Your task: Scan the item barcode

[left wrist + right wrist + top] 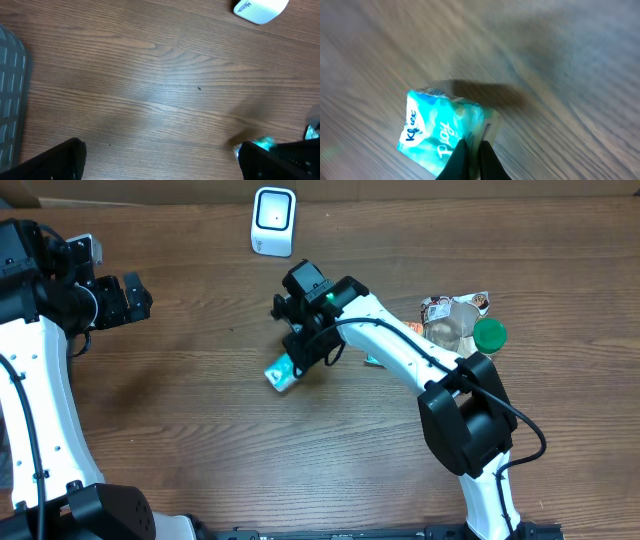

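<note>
Dark fingers (457, 161) of the right hand (472, 150) fill the bottom of the right wrist view, pinched almost together on the near edge of a teal tissue pack (440, 131). White lettering runs across the pack's face, and a shadow lies on the desk (570, 75) just beyond it. That view is blurred, so I cannot tell whether the pack rests on the wood or hangs just above it.

From overhead, the pack shows near the middle of the desk, well apart from the white scanner (273, 221) that stands at the far edge. The right arm reaches in to it from the right side. The left hand (133, 297) hovers at the left side, far from the pack, its jaws spread wide with nothing between them. Beyond the right arm, right of the middle, lie a crumpled packet (452, 320) and a green lid (490, 335) just beside it.
</note>
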Available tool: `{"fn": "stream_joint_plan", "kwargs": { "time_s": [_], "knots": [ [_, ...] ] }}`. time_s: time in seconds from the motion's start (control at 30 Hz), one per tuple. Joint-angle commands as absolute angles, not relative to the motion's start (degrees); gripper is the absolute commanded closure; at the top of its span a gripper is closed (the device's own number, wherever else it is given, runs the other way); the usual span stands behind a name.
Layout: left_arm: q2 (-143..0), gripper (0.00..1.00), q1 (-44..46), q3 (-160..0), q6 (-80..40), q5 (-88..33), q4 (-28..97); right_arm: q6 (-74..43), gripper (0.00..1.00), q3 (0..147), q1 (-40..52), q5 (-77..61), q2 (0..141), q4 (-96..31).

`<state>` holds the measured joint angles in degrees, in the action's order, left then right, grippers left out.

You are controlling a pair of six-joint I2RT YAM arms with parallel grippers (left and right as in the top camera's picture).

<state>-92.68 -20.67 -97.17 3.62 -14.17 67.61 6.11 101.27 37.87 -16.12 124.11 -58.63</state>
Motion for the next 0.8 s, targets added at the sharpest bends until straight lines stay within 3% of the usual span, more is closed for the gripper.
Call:
{"fn": "stream_joint_plan", "kwargs": {
  "time_s": [0.0, 0.03, 0.1, 0.17, 0.2, 0.3, 0.43, 0.6, 0.77],
  "knots": [
    [-92.25, 0.00, -20.60, -97.12, 5.17, -14.44, 67.44, 16.64, 0.92, 99.48, 38.50, -16.10, 123.57, -58.92],
    [-92.25, 0.00, -20.60, -97.12, 5.17, -14.44, 67.44, 17.80, 0.88, 99.31, 38.50, -16.05, 123.57, -58.92],
    [-92.25, 0.00, -20.60, -97.12, 5.17, -14.44, 67.46, 19.81, 0.47, 99.26, 38.44, -14.59, 123.57, -58.76],
    [-92.25, 0.00, -20.60, -97.12, 5.17, -14.44, 67.44, 19.57, 0.33, 99.37, 38.37, -12.43, 123.57, -57.82],
    [-92.25, 0.00, -20.60, -97.12, 5.17, -14.44, 67.44, 18.44, 0.30, 99.57, 38.37, -12.47, 123.57, -57.10],
    [-92.25, 0.01, -20.60, -97.12, 5.17, -14.44, 67.44, 8.25, 0.35, 100.42, 38.39, -14.52, 123.55, -54.30],
    [-92.25, 0.00, -20.60, -97.12, 5.17, -14.44, 67.44, -6.81, 0.60, 100.44, 38.63, -20.60, 123.55, -53.19],
    [-92.25, 0.00, -20.60, -97.12, 5.17, -14.44, 67.46, -27.20, 0.60, 100.12, 38.87, -15.62, 123.55, -59.22],
    [-92.25, 0.00, -20.60, -97.12, 5.17, -14.44, 67.44, -28.53, 0.60, 98.37, 40.29, -18.02, 123.57, -60.75]
  ]
}}
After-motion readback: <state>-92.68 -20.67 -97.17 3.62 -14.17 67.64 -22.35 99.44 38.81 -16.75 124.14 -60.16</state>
